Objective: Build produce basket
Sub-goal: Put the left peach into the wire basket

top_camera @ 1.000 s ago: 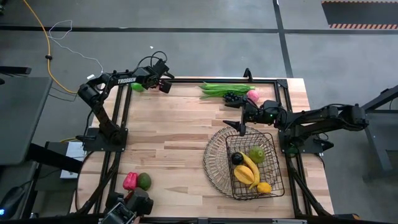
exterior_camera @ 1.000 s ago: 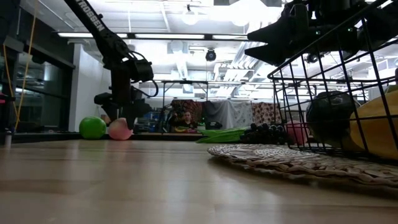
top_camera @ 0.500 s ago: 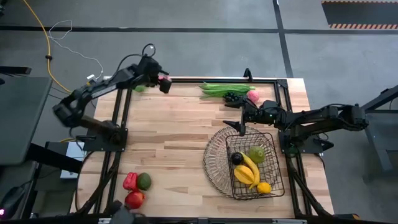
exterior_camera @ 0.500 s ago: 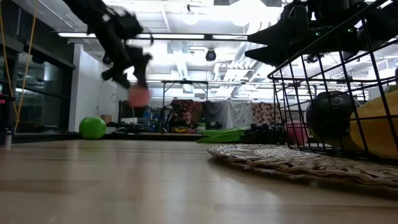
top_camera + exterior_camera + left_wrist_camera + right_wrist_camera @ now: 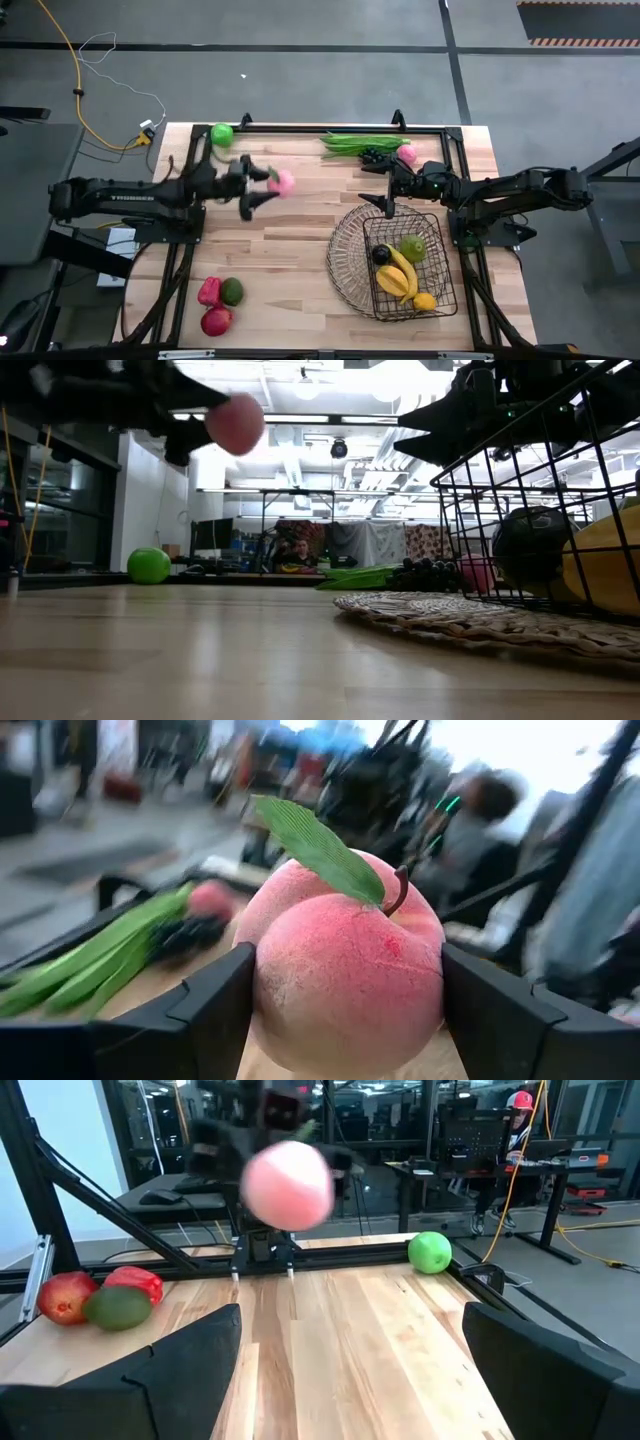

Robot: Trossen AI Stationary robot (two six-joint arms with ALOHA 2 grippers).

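My left gripper (image 5: 268, 187) hangs over the table's left half, level, shut on a pink peach (image 5: 286, 182) with a green leaf (image 5: 318, 842). My right gripper (image 5: 388, 192) stands open and level over the far rim of the dark wire basket (image 5: 345, 262), nothing between its fingers (image 5: 190, 1360). In the basket lie yellow bananas (image 5: 398, 275), a lemon (image 5: 425, 301), a green fruit (image 5: 413, 247) and a dark one (image 5: 381, 255). A green apple (image 5: 221, 133) rests on the table at the far left. My left gripper pinches the peach by two opposite sides (image 5: 262, 982) between its two fingers (image 5: 205, 1010). The fingers lie level and come from the table's left. The peach is lifted well clear of the table (image 5: 235, 422), its stem and leaf turned toward the wrist.
Green beans (image 5: 355, 145), dark grapes (image 5: 375, 156) and another pink peach (image 5: 406, 153) lie at the far edge by the right arm. A red pepper (image 5: 209, 291), an avocado (image 5: 232, 291) and a red apple (image 5: 216, 320) sit near the front left corner.
My left gripper has lifted the peach off the table at the far left corner beside the green apple. It has swung up and toward the table's middle, tipping from pointing down to level. The peach now hangs clear of the table. The right arm has kept still.
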